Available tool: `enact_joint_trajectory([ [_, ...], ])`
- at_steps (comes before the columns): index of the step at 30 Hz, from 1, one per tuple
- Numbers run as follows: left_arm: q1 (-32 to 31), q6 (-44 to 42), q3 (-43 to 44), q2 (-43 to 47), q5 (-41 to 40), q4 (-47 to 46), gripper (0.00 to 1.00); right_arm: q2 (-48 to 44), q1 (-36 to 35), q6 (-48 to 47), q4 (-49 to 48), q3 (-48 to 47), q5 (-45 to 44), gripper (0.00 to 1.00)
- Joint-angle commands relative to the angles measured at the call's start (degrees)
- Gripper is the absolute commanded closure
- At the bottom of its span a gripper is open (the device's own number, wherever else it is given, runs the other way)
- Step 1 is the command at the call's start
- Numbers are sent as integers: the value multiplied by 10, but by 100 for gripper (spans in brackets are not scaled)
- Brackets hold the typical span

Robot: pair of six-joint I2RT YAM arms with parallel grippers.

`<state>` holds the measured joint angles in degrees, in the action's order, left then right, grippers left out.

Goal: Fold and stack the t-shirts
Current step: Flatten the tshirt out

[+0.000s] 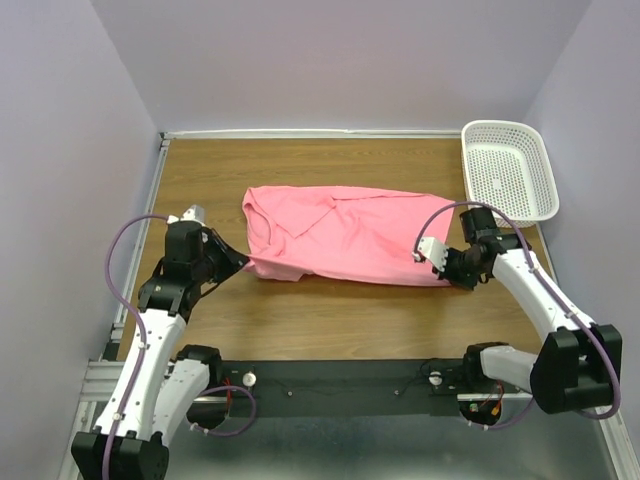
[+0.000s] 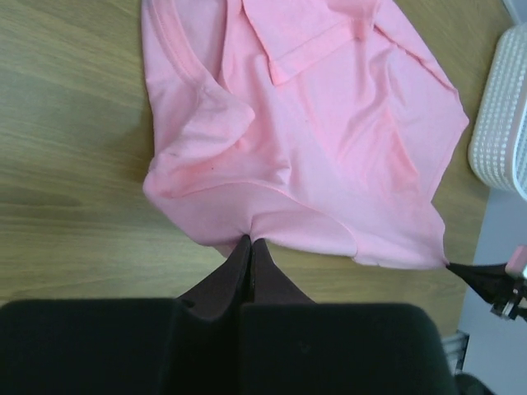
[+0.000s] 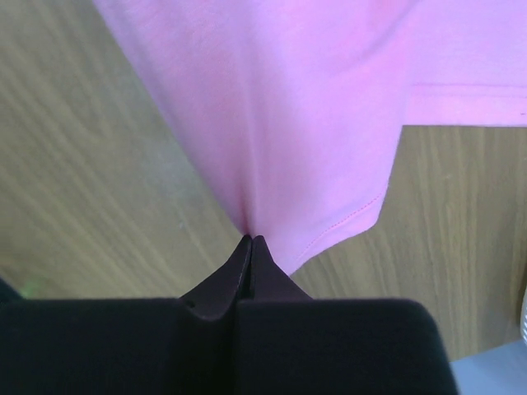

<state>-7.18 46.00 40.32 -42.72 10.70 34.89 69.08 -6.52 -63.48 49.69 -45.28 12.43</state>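
Salmon-pink cloth was recorded across the middle of the wooden table [image 1: 300, 325]: one t-shirt [image 1: 345, 238], laid lengthwise from left to right and well apart from the left and right edges.

Left side. The left gripper [image 1: 243, 264] was seen well above the table at the shirt's near left corner. In the left wrist view its jaws were pressed together on a small pinch of the cloth edge, and the cloth was drawn into a short peak at the tips.

Middle. The shirt was not spread flat. Layers were lapped over one another, creases were noted across the body, and a hemmed flap [image 2: 305, 41] was turned over onto the upper surface toward the far side.

Right side. The right gripper [image 1: 447, 278] was seen at the shirt's near right corner. In the right wrist view its jaws were closed on the cloth just beside the stitched hem, and the cloth was gathered to a point there. The left corner was raised off the wood.

Far right corner of the table. A white perforated plastic basket [image 1: 510, 170] was noted, apart from the shirt.
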Motion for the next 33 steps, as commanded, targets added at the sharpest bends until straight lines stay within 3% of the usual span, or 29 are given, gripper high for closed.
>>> enact_joint_trajectory([
  [1, 6, -55, 11, 23, 101, 40, 100, -21, 5, -60, 121, 12, 5, 94],
  [3, 5, -72, 0, 50, 146, 40, 100, -38, 5, -65, 133, 12, 7, 84],
  [4, 4, -78, -1, 59, 169, 38, 100, -43, 5, -60, 137, 9, 10, 69],
  [5, 2, -88, 1, 69, 202, 37, 73, -48, 5, -53, 138, -3, 15, 60],
  [6, -1, -88, 18, 77, 202, 47, 58, -53, 5, -46, 138, -16, 22, 55],
  [8, -1, -115, 71, 98, 171, 66, 40, -51, 5, -17, 138, -61, 46, 50],
  [12, -1, -140, 118, 123, 87, 35, 33, -8, 5, 32, 127, -131, 123, 48],
  [17, -1, -119, 4, 72, 169, -180, 35, 103, 5, 185, 31, -181, 246, 47],
  [19, -4, -130, -9, -20, 172, -213, 39, 134, 5, 232, 13, -207, 310, 47],
  [22, -16, -157, 27, -152, 127, -214, 53, 188, 5, 268, 1, -238, 356, 47],
  [28, -44, -103, 31, -295, 76, -304, 57, 200, 5, 346, -100, -209, 342, 47],
  [33, -71, -73, 62, -404, 54, -346, 64, 187, 5, 354, -115, -194, 321, 47],
])
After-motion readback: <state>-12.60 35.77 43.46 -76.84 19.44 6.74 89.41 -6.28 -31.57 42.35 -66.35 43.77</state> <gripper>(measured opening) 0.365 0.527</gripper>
